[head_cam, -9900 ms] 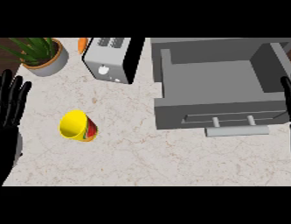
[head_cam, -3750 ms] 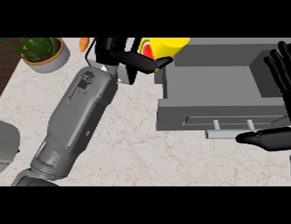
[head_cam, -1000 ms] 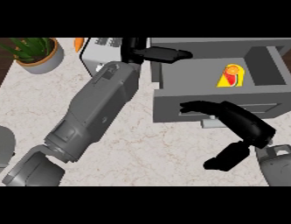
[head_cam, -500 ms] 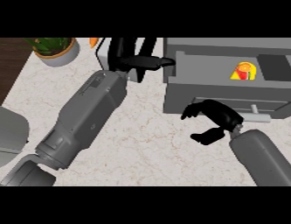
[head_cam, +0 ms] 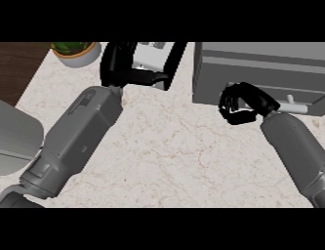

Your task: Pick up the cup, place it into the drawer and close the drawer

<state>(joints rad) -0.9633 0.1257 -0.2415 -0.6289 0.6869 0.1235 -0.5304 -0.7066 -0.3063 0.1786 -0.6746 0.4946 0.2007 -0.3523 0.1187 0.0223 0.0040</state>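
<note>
Risk lies in the push: the right hand (head_cam: 243, 103), fingers curled and holding nothing, sits against the drawer (head_cam: 269, 78) front beside the handle (head_cam: 303, 106), and could slip off sideways. The cup is out of sight (presumably inside). The left hand (head_cam: 127, 67) hangs relaxed near the toaster (head_cam: 154, 53).

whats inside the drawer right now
Nothing can be seen inside: the drawer is shut, its grey front hides whatever it holds. The right hand rests against that front.
</note>
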